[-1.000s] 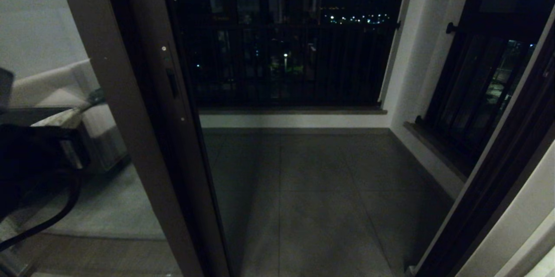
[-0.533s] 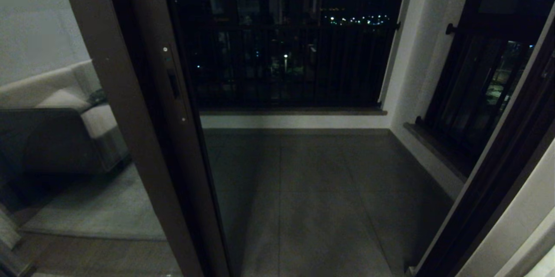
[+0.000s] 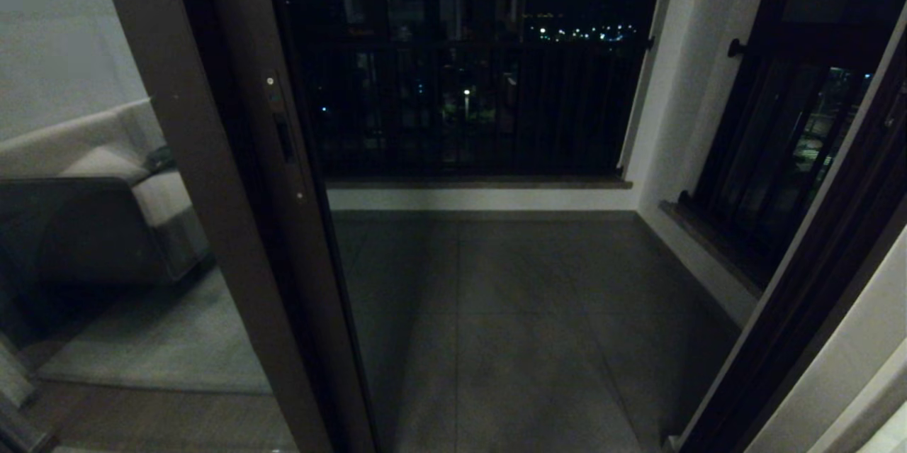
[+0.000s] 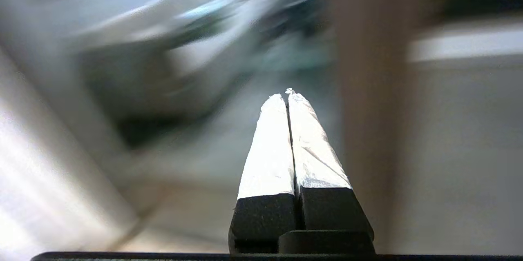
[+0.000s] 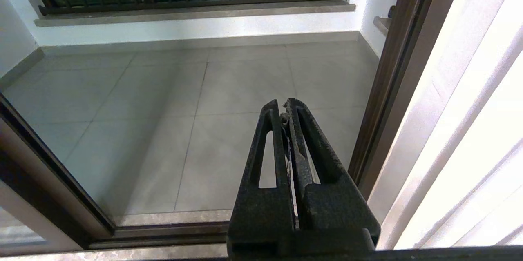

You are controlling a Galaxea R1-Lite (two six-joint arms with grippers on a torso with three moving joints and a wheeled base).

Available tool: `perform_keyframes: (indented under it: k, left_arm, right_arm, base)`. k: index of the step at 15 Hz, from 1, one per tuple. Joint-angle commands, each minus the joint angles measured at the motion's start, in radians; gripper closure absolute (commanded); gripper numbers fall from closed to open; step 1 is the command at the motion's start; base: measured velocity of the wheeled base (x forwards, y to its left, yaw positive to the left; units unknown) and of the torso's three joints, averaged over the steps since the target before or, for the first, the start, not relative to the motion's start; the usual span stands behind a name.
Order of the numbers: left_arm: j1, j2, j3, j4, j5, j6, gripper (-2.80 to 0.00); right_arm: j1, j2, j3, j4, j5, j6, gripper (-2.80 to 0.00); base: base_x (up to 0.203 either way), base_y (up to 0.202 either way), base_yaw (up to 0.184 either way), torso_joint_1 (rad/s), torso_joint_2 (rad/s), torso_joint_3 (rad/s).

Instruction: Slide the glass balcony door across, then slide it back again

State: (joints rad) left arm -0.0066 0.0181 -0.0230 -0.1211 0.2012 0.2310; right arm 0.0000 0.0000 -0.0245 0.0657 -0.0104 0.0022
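Note:
The glass balcony door (image 3: 301,240) stands slid to the left, its dark brown stile carrying a slim recessed handle (image 3: 283,137). To the right of the stile the doorway is open onto the balcony floor (image 3: 524,325). Neither gripper shows in the head view. In the left wrist view my left gripper (image 4: 287,93) is shut on nothing, with a blurred brown upright (image 4: 367,110) beside it. My right gripper (image 5: 282,105) is shut and empty, low over the threshold near the right jamb (image 5: 392,89). The door's lower frame (image 5: 49,179) shows there too.
Behind the glass on the left are a pale sofa (image 3: 106,169) and a rug (image 3: 163,347). A dark barred railing (image 3: 468,105) closes the balcony's far side, a barred window (image 3: 786,141) its right. The floor track (image 5: 163,232) and a white curtain (image 5: 470,130) lie near my right gripper.
My left arm, a dark mass at the head view's left edge a second ago, has gone out of that view. The door has not visibly moved.

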Motion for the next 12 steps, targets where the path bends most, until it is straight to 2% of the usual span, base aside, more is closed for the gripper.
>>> perform_keyframes:
  k: [1,2,4,7,12]
  left_arm:
    - [0.003,-0.018,0.024,0.103,-0.208,-0.087,0.0]
    - [0.003,-0.018,0.018,0.176,-0.229,-0.096,0.0]
    - [0.004,-0.018,0.018,0.148,-0.25,-0.112,0.0]
    - [0.004,-0.019,0.019,0.145,-0.247,-0.119,0.0]
    - [0.004,-0.02,0.021,0.139,-0.22,-0.15,0.0]
  right_arm:
    - [0.0,0.002,0.0,0.0,0.0,0.001,0.0]
    - [0.0,0.002,0.0,0.0,0.0,0.001,0.0]
    - [0.0,0.002,0.0,0.0,0.0,0.001,0.0]
    - [0.0,0.002,0.0,-0.001,0.0,-0.001,0.0]
    - [0.0,0.002,0.0,0.0,0.0,-0.001,0.0]
  base:
    - [0.0,0.0,0.0,0.0,0.0,0.0]
    - [0.0,0.0,0.0,0.0,0.0,0.0]
    - [0.0,0.0,0.0,0.0,0.0,0.0]
    - [0.0,0.0,0.0,0.0,0.0,0.0]
    - [0.0,0.0,0.0,0.0,0.0,0.0]
